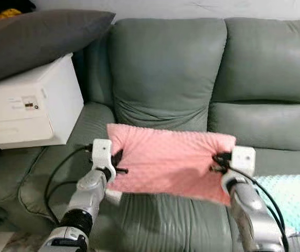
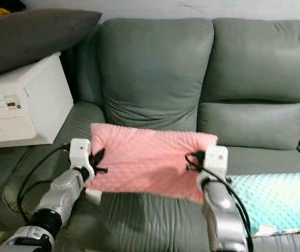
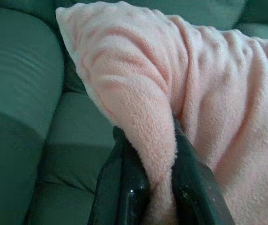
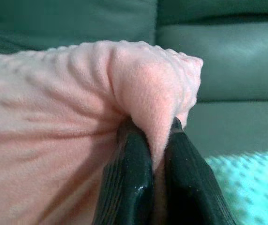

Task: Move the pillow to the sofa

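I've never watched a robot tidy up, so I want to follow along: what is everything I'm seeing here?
pink pillow: one, pink fleece, held above the sofa seat between both grippers.
sofa: one, grey-green, across the scene.
dark grey cushion: one, lying on the white box.
white box: one, on the sofa's left end.
mint blanket: one, pale turquoise, on the right seat.
left gripper: black fingers pinching the pillow's left edge.
right gripper: black fingers pinching its right edge.
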Tool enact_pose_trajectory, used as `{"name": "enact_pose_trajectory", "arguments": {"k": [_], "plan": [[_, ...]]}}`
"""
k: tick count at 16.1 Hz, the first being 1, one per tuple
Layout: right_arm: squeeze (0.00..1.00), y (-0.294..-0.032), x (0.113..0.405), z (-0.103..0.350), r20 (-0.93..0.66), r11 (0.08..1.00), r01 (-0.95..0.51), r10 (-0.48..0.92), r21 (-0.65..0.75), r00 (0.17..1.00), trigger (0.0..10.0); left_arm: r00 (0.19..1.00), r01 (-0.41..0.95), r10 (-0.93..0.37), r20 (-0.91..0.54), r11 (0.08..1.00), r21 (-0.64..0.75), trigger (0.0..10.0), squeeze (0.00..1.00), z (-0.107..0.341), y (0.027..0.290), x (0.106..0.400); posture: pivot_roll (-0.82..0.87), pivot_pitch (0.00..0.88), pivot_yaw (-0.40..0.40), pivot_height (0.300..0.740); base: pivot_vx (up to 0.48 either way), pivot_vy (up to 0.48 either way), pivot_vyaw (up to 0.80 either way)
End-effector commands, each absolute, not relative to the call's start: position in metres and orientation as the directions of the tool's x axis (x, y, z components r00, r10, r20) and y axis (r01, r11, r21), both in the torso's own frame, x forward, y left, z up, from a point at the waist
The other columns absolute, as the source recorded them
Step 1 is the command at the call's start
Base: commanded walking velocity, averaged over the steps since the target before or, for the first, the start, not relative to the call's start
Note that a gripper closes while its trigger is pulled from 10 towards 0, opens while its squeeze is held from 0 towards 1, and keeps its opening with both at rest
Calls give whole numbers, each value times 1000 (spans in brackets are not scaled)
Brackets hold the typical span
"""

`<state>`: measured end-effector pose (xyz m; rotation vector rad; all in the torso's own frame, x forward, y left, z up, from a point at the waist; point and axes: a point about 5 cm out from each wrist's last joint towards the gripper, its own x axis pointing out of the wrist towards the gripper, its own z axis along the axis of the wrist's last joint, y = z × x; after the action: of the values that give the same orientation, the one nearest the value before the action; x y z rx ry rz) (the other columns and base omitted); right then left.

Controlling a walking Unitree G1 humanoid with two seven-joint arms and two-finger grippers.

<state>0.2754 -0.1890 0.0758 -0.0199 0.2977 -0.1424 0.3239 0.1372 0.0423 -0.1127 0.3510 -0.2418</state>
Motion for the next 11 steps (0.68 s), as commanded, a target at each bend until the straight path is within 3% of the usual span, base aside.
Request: {"name": "enact_pose_trajectory", "arguments": {"k": [1,6,11], "plan": [[0,-196,272,85,-243,985,161,-172,-65,955,10000,910,237,-265,-318,963,-125,10000,0,44,137,326,-93,81,67,740,0,0,0],[0,-199,273,55,-325,979,158,-192,-128,926,10000,874,241,-287,-392,957,-163,10000,0,30,126,323,-77,175,74,740,0,0,0],[0,-190,301,51,-321,979,156,-191,-131,927,10000,866,245,-278,-416,961,-131,10000,0,33,120,330,-68,236,79,740,0,0,0]]}}
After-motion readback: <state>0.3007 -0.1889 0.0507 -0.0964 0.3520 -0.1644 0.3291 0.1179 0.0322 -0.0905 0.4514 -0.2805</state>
